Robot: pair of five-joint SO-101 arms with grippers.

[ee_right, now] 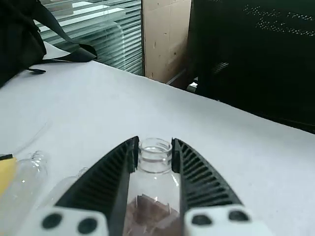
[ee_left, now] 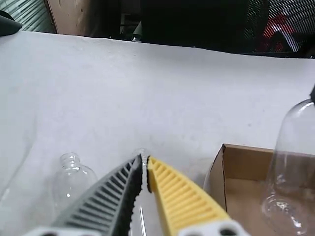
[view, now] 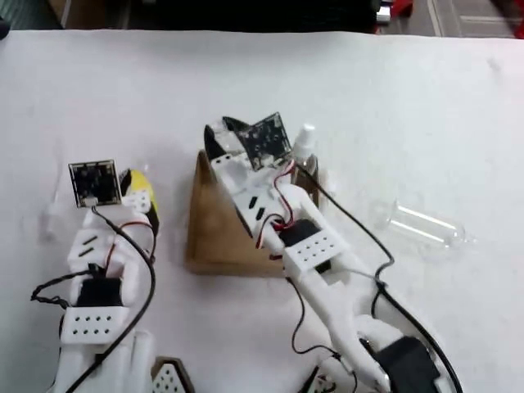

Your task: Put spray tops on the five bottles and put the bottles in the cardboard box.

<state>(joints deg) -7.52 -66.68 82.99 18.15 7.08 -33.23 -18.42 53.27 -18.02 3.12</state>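
The right gripper (ee_right: 154,143) is clamped on the neck of a clear bottle (ee_right: 154,156), 1 black finger on each side just under the open mouth, which has no spray top on it. The bottle hangs upright over the cardboard box (view: 209,233), whose brown floor shows through the glassy body. A bottle with a white spray top (view: 307,135) stands in the box's far corner. The left gripper (ee_left: 145,164) is closed near the box, its tips meeting; whether they pinch anything I cannot tell. A 2nd open bottle (ee_left: 74,179) stands just beside it, and a 3rd (view: 430,225) lies on the table (view: 368,90), well apart from the box. This looks like the capping step. Next, a top must be seated squarely on the held neck before the bottle is lowered.
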